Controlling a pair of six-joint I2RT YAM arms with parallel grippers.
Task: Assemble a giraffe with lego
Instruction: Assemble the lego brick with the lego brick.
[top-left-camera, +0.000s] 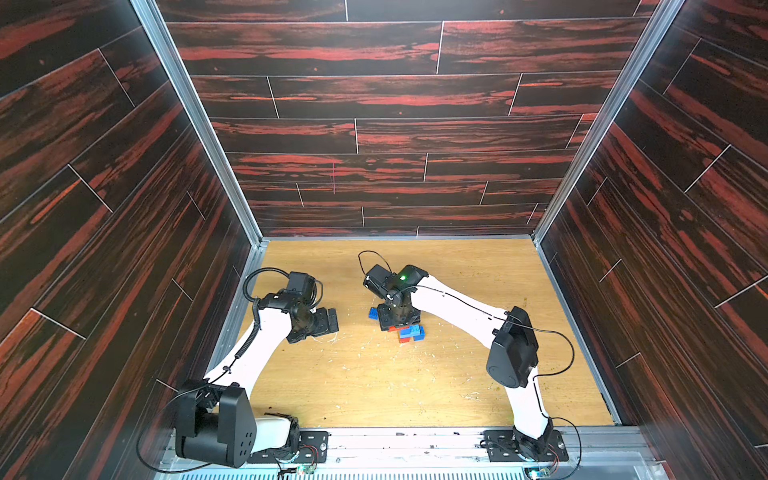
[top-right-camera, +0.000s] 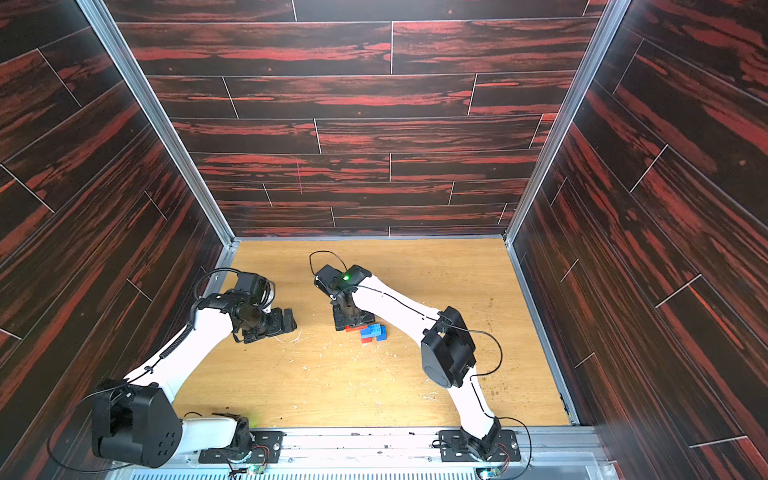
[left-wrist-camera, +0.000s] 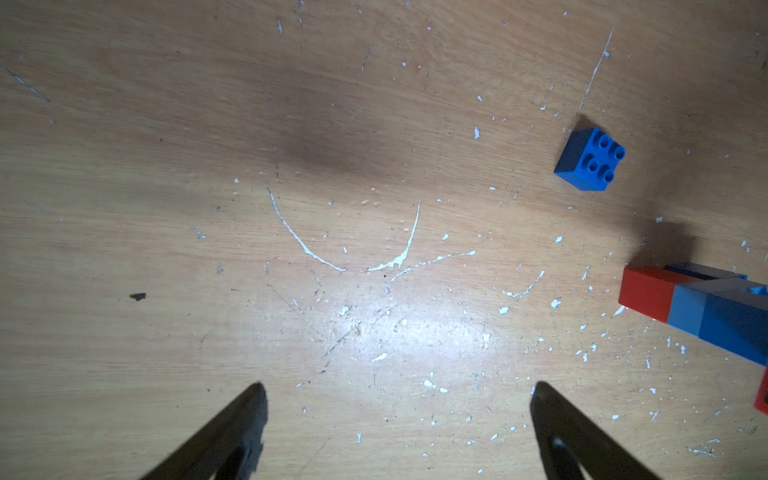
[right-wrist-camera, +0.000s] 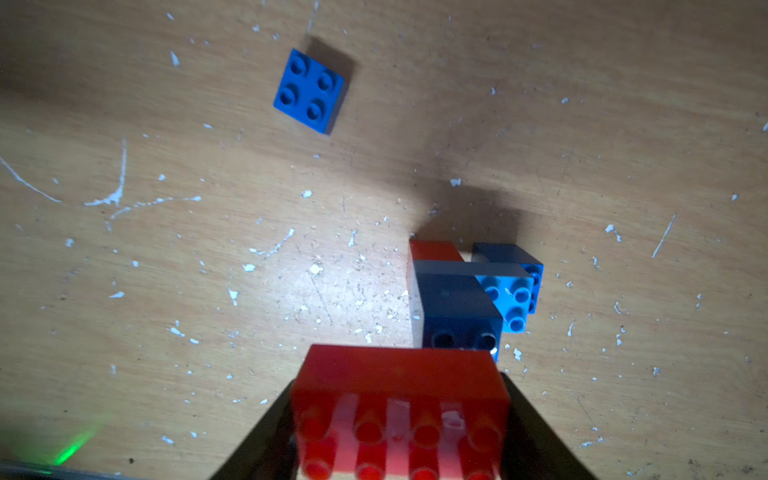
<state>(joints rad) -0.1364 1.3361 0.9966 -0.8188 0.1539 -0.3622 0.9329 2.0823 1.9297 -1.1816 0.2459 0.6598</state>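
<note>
Red-orange plastic fills the right gripper (right-wrist-camera: 401, 432). It holds a long studded red-orange brick (right-wrist-camera: 399, 374) with a black finger at each end, the jaws about half spread. Just under it, near the middle of the scratched light wooden worktop (left-wrist-camera: 166, 166), stands the partly built giraffe of joined plastic bricks (right-wrist-camera: 465, 291). It has a red leg, a dark blue leg, a light blue body and a dark blue neck brick on top. The held brick's edge overlaps the neck's studs in the right wrist view, and whether they touch cannot be told. A loose dark blue square brick (right-wrist-camera: 309, 89) lies studs up, a little apart from the giraffe. The left gripper (left-wrist-camera: 399, 395) hangs wide and empty over bare, white-flecked wood, well apart from the bricks.
</note>
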